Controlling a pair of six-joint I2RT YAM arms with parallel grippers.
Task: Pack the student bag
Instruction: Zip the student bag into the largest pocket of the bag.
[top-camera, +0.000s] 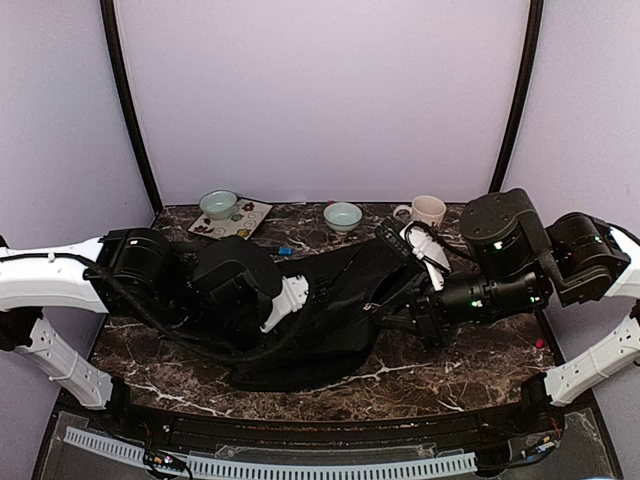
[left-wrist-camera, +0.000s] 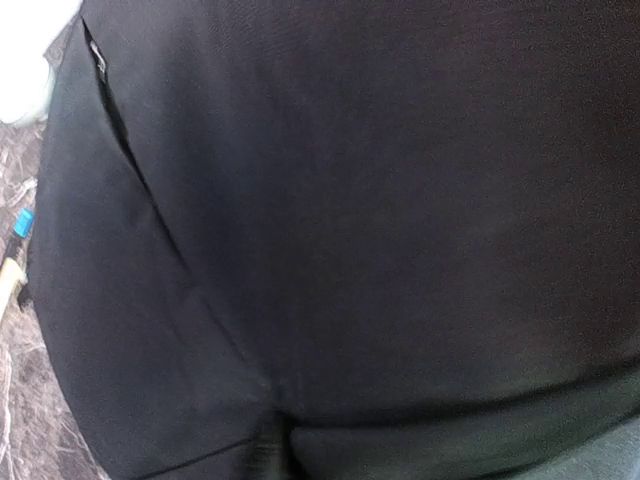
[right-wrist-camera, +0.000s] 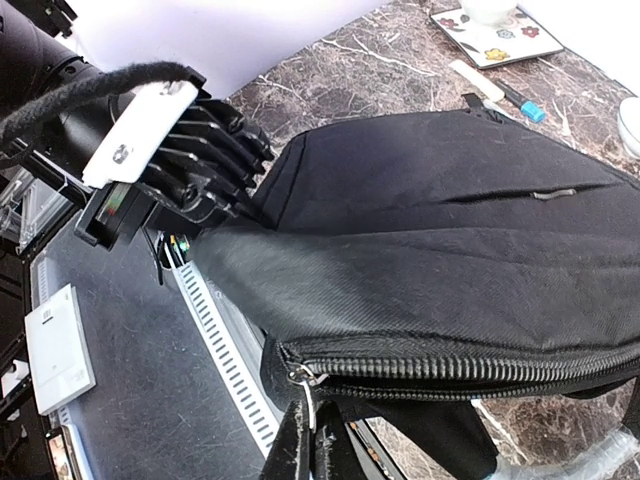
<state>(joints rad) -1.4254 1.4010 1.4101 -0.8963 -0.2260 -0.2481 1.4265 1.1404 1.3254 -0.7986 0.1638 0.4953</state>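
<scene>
Black bag (top-camera: 340, 300) is laid mid-table, near the front edge. Left gripper (top-camera: 298, 296) is pressed into fabric; opening cannot be told. Right gripper (right-wrist-camera: 315, 445) is closed on zipper pull (right-wrist-camera: 302, 380); pull may be lost if bag is dragged.

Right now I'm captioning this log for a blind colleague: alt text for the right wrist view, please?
A black bag lies on a marble table, its zipper open along the near edge. The right claw pinches the zipper pull; the left arm rests against the bag's far end.
</scene>
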